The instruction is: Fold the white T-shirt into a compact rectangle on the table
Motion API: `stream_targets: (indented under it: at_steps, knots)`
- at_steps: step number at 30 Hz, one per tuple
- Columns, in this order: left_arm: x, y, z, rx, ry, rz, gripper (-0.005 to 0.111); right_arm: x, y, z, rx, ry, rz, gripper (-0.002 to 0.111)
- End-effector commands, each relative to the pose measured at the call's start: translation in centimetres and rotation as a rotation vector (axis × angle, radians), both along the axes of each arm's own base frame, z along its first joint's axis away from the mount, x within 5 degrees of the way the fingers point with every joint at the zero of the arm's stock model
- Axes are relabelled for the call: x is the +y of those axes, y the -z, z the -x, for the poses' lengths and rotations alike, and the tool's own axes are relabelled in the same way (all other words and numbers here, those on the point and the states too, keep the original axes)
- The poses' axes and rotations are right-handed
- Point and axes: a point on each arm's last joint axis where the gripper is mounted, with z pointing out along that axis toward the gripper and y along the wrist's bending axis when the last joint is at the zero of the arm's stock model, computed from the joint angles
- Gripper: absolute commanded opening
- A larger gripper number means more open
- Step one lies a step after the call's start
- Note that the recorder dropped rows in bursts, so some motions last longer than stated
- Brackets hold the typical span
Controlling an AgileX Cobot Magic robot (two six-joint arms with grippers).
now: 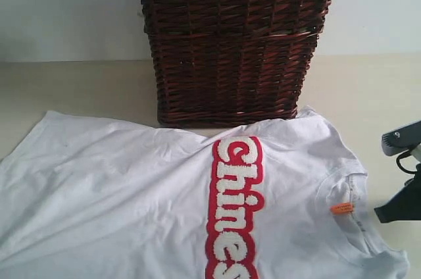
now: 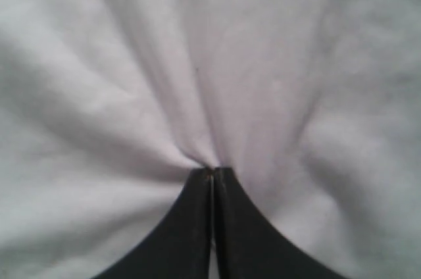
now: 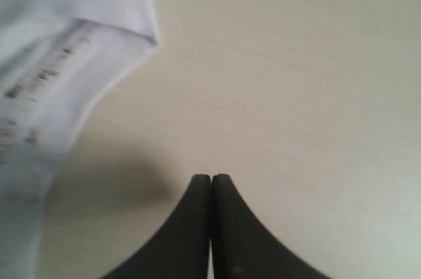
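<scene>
White T-shirt lies spread, creases seemingly bunching at left gripper

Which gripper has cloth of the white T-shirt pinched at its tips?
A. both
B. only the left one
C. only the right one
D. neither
B: in the left wrist view the white T-shirt bunches into folds at the shut tips of the left gripper; the right gripper is shut over the bare table, beside the shirt.

Pale beige table carries white T-shirt, spread open, red-outlined lettering up; dark brown wicker basket stands behind, shirt's far edge at its base.
</scene>
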Motion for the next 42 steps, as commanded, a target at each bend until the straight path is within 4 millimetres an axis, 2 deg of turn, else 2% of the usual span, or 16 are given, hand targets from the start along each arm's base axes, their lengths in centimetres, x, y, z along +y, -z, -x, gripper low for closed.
stream_targets:
  at_steps: [1, 5, 6, 8, 12, 16, 19, 23, 27, 30, 37, 42]
  knots:
    - [-0.9, -0.1, 0.9, 0.076, -0.028, 0.092, 0.000, 1.0, -1.8, 0.4, -0.045, -0.073, -0.096, 0.000]
    - [-1.5, -1.5, 0.1, 0.056, -0.092, 0.183, 0.000, 2.4, -2.8, 1.0, -0.040, -0.171, -0.218, 0.000]
    - [-1.8, -2.0, -0.4, 0.053, -0.122, 0.235, 0.000, 3.6, -3.0, 1.6, -0.006, -0.304, -0.301, 0.000]
    - [-2.5, -2.8, -1.0, 0.052, -0.181, 0.331, 0.000, 4.6, -2.7, 2.2, 0.042, -0.428, -0.386, 0.000]
    - [-3.0, -4.1, -2.4, 0.026, -0.263, 0.447, 0.000, 4.4, -1.2, 2.1, 0.104, -0.408, -0.379, 0.000]
    - [-2.8, -4.0, -2.4, 0.037, -0.278, 0.420, 0.000, 3.9, 0.9, 1.9, 0.179, -0.363, -0.342, 0.000]
    - [-2.4, -3.6, -1.7, 0.107, -0.277, 0.344, 0.000, 3.8, 2.2, 2.0, 0.234, -0.344, -0.339, 0.000]
    - [-1.3, -3.0, -0.6, 0.172, -0.179, 0.193, 0.000, 3.4, 2.6, 1.8, 0.240, -0.295, -0.308, 0.000]
    - [-1.1, -2.9, -0.5, 0.175, -0.160, 0.173, 0.000, 3.2, 2.6, 1.8, 0.243, -0.257, -0.296, 0.000]
    - [-1.1, -2.9, -0.5, 0.177, -0.157, 0.168, 0.010, 3.2, 2.7, 1.8, 0.246, -0.267, -0.288, 0.000]
    - [-0.6, -2.7, -0.3, 0.195, -0.155, 0.111, 0.057, 3.2, 2.7, 1.8, 0.247, -0.261, -0.290, 0.000]
    - [-0.5, -2.6, -0.8, 0.151, -0.210, 0.106, 0.060, 3.2, 2.7, 1.8, 0.247, -0.261, -0.290, 0.000]
